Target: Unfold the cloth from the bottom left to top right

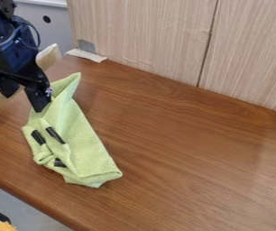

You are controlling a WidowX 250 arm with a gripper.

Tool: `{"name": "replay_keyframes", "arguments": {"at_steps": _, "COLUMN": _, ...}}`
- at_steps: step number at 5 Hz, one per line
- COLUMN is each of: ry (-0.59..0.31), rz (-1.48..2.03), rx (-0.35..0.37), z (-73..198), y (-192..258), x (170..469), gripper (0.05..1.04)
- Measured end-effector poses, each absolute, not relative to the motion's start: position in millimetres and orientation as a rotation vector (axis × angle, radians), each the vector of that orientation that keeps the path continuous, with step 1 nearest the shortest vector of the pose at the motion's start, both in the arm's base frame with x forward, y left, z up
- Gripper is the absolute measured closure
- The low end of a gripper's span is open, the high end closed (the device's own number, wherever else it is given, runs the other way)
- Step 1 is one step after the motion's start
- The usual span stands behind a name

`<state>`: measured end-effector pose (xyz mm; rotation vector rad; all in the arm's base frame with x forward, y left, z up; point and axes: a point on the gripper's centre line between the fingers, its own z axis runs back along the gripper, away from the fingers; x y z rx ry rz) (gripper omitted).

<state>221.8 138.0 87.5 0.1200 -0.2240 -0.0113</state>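
Nearest the camera, an orange thing [5, 226] is showing at the lower left corner, below the edge of the brown table [182, 180]. The green cloth [83, 144] is lying on the left part of the table in a long, crumpled bundle, its blunt end pointing toward the near side and its narrow peak rising toward the far side. Three dark strips [55, 135] are showing along its left side, where the folds are bunching.

Beyond them, the gripper [23, 102] is hanging at the upper left with its fingers standing wide apart, and it is holding nothing. One finger is overlapping the cloth's upper left edge in view; whether it is touching, I cannot tell. Closing here could well be catching air, since most of the fabric is lying to one side of the gap. A shallow pinch could be slipping off, and a deep one could be gathering several layers, dragging the whole bundle instead of opening it. Pulling toward the top right could also be tightening the creases if the wrong layer is coming along.

Farther back, a pale wooden rail [50, 56] is standing close behind the gripper, so a sideways swing could be knocking it.
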Motion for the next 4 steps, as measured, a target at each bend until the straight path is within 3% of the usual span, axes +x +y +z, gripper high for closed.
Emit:
{"name": "replay_keyframes", "arguments": {"at_steps": 2, "ry": -0.187, "rz": 0.038, "rx": 0.093, "z": 72, "y": 129, "x": 226, "gripper": 0.083}}
{"name": "replay_keyframes", "arguments": {"at_steps": 4, "ry": -0.132, "rz": 0.092, "rx": 0.040, "z": 36, "y": 117, "x": 237, "gripper": 0.083}}
